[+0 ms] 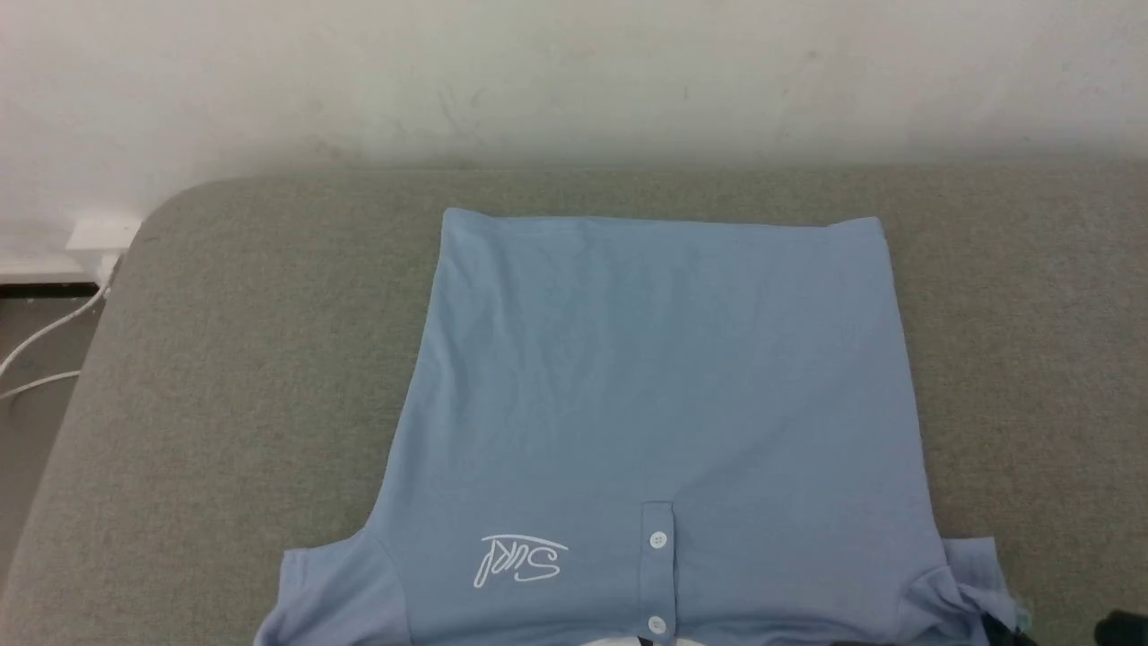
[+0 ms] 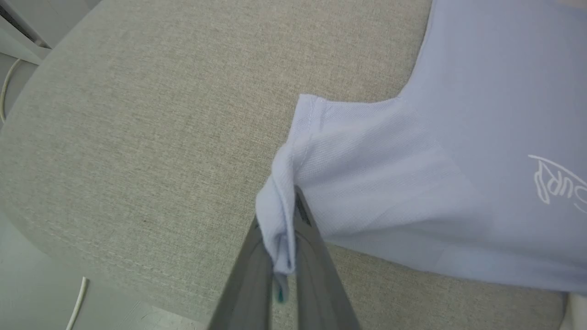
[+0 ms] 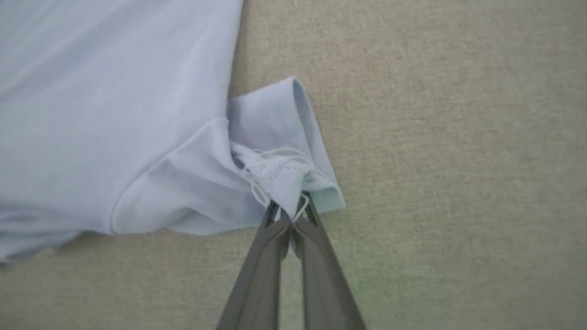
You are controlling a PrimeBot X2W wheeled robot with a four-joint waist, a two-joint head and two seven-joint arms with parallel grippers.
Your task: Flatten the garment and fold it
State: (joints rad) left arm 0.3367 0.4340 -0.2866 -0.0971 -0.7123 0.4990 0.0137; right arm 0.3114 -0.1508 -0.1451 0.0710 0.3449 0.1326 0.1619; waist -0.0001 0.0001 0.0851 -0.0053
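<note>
Shirt flat, collar end near the robot, a pincer on each sleeve.

On the grey worktop (image 1: 224,377) the shirt (image 1: 664,386) lies face up. Its long axis runs straight away from the robot, with the hem at the far end and the buttons at the near edge. The left sleeve (image 2: 367,174) and right sleeve (image 3: 275,123) stick out sideways at the near end, each beside its own arm. The left pincer (image 2: 279,215) is pressed together on the left cuff, and the right pincer (image 3: 289,206) pinches the bunched right cuff. The next move is probably to draw both sleeves taut or fold them inward.
</note>
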